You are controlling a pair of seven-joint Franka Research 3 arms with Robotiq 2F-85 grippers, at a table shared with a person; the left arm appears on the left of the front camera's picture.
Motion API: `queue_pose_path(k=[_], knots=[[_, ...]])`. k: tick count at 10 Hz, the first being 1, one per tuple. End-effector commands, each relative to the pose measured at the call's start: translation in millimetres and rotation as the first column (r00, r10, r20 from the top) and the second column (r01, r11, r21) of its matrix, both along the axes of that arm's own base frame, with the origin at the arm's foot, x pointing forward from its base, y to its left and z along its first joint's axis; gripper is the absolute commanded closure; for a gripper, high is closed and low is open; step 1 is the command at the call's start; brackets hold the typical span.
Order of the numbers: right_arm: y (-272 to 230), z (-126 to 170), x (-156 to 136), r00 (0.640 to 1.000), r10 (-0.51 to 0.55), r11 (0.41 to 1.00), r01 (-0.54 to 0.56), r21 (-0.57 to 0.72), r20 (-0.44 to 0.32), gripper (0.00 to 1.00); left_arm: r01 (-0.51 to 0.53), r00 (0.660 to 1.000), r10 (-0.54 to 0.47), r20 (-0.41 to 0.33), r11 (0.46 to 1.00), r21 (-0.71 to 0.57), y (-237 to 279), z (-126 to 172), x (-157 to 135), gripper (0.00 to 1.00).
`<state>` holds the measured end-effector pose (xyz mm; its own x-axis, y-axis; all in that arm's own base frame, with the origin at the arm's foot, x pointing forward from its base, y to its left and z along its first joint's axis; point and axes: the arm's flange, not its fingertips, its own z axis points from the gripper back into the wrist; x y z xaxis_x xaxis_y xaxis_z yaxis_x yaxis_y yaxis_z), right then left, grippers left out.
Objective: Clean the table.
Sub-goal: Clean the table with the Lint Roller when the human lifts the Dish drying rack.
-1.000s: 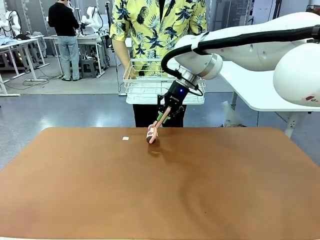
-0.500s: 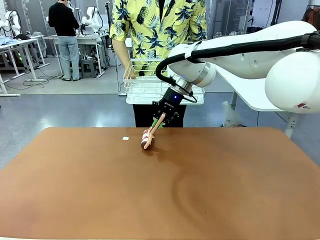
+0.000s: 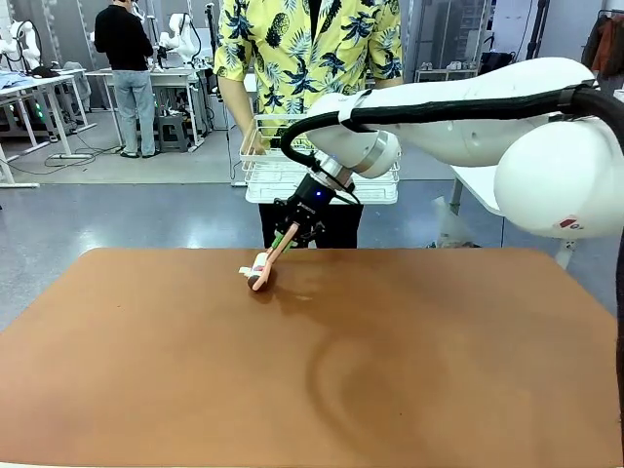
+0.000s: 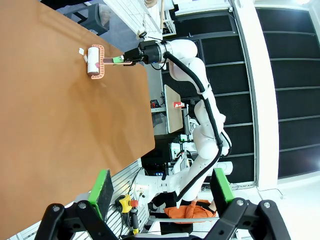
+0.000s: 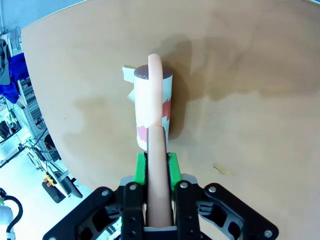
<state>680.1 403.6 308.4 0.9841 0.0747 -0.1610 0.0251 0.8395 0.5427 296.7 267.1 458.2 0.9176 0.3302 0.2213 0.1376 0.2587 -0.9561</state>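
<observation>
Item 1. Table (image 3: 409, 380): reddish-brown top with rounded corners, spanning my front view from the near edge to the person at the far side. It also runs under both wrist cameras.

Item 2. Right gripper (image 3: 285, 237): reaches in from the right, past the middle, and sits low over the far part of the table. In its own wrist view (image 5: 157, 162) the green pads (image 5: 141, 167) are pressed flat on both sides of a pink handle, a firm clamp.

Item 3. Lint roller (image 3: 259, 275): pink frame and pale drum with reddish patches. The drum rests on the table left of centre, near the far edge. The handle slopes up into the right gripper.

Item 4. Paper scrap (image 5: 128, 74): small and white, lying on the table, poking out at the drum's left side and touching it.

Item 5. Left gripper (image 4: 162, 187): I see it from its wrist camera with its pads (image 4: 103, 189) spread wide and nothing between them, off the table's edge.

Item 6. Person (image 3: 307, 49): yellow patterned shirt, standing at the far side.

Item 7. Wire basket (image 3: 255, 156): white, at the person's waist. I cannot tell how it is held.
</observation>
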Motion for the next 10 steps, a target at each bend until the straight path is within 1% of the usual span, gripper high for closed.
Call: queue_pose_path(k=[1,2,3,4,6,8,9,10], knots=[[31.0,-23.0,-14.2,0.997,0.002,0.999,-0.005,-0.043,-0.076,0.79,0.003,1.0,-0.003,0.031,1.0,-0.014,3.1,1.7,-0.9,0.0],[47.1,-19.6,-20.5,0.999,0.01,1.0,-0.011,-0.016,-0.054,0.79,0.003,1.0,-0.003,0.031,1.0,-0.014,3.1,1.7,-0.9,0.0],[59.2,-21.4,-24.5,0.998,0.005,1.0,-0.006,-0.018,-0.069,0.79,0.003,1.0,-0.003,0.031,1.0,-0.014,3.1,1.7,-0.9,0.0],[69.1,-22.7,-27.0,0.995,0.026,1.0,-0.027,-0.009,-0.096,0.79,0.003,1.0,-0.003,0.031,1.0,-0.014,3.1,1.7,-0.9,0.0],[88.1,-25.0,-25.5,0.993,0.032,0.999,-0.035,-0.019,-0.116,0.79,0.003,1.0,-0.003,0.031,1.0,-0.014,3.1,1.7,-0.9,0.0],[97.9,-23.8,-27.6,0.984,0.027,0.999,-0.033,-0.029,-0.178,0.79,0.003,1.0,-0.003,0.031,1.0,-0.014,3.1,1.7,-0.9,0.0],[100.6,-15.3,-27.2,0.986,0.029,0.999,-0.031,-0.009,-0.163,0.79,0.003,1.0,-0.003,0.031,1.0,-0.014,3.1,1.7,-0.9,0.0],[101.4,-4.7,-25.8,0.991,0.026,1.0,-0.026,0.008,-0.131,0.79,0.003,1.0,-0.003,0.031,1.0,-0.014,3.1,1.7,-0.9,0.0]])
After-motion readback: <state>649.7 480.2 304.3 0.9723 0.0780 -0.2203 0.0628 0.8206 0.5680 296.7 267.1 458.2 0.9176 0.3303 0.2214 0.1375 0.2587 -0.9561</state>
